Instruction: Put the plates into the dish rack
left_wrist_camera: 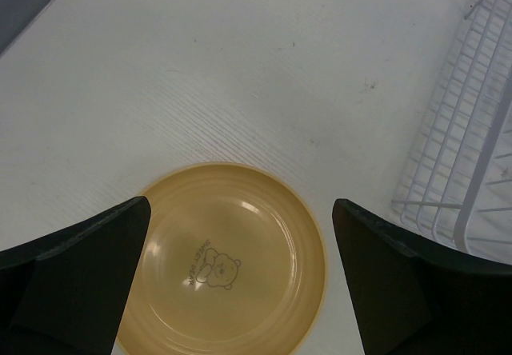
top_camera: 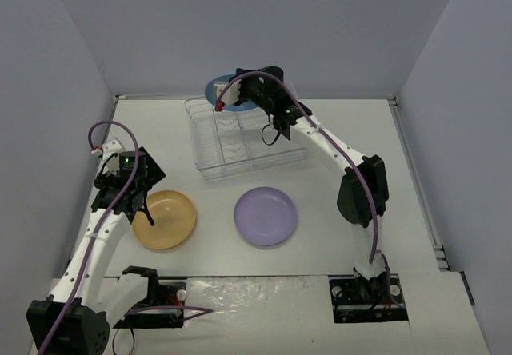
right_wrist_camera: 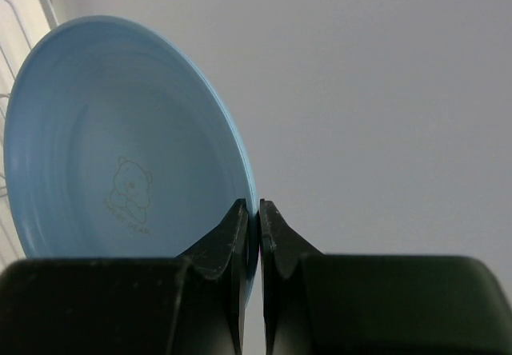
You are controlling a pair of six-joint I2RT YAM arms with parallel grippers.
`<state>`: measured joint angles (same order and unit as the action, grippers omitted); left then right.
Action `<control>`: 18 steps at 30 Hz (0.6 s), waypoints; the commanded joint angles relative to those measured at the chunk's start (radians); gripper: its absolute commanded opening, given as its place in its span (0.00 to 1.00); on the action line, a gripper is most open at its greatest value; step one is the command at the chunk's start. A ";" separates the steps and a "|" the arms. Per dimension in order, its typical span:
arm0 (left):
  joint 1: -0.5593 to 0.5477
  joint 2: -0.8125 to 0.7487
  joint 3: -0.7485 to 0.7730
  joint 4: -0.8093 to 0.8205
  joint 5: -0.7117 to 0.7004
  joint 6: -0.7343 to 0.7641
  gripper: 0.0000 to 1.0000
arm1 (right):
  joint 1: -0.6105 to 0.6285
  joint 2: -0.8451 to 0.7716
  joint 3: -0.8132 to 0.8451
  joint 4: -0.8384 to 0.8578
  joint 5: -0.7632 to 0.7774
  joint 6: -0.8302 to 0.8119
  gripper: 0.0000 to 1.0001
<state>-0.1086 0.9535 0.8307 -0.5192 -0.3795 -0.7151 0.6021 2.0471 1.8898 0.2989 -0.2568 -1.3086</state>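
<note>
My right gripper (right_wrist_camera: 252, 205) is shut on the rim of the blue plate (right_wrist_camera: 120, 139), holding it up on edge. In the top view this plate (top_camera: 214, 88) and the right gripper (top_camera: 230, 93) are over the far end of the wire dish rack (top_camera: 240, 143). The yellow-orange plate (top_camera: 164, 219) lies flat at front left. My left gripper (left_wrist_camera: 240, 203) hangs open well above the table, behind and to the left of that yellow-orange plate (left_wrist_camera: 228, 263), with nothing between its fingers. A lavender plate (top_camera: 266, 216) lies flat in front of the rack.
Grey walls close in the table at the back and on both sides. A corner of the dish rack (left_wrist_camera: 464, 171) shows at the right of the left wrist view. The right arm's elbow (top_camera: 362, 189) stands right of the lavender plate.
</note>
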 commanded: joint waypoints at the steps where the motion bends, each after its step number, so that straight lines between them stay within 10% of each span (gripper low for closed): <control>1: 0.009 -0.015 0.022 0.038 -0.032 -0.007 0.97 | 0.002 -0.006 0.143 0.057 -0.178 -0.167 0.00; 18: 0.019 0.023 0.023 0.050 -0.032 -0.009 0.97 | 0.018 0.189 0.249 0.121 -0.199 -0.156 0.00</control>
<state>-0.0995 0.9728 0.8303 -0.5172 -0.3935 -0.7151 0.6130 2.2416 2.0731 0.2964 -0.4279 -1.4643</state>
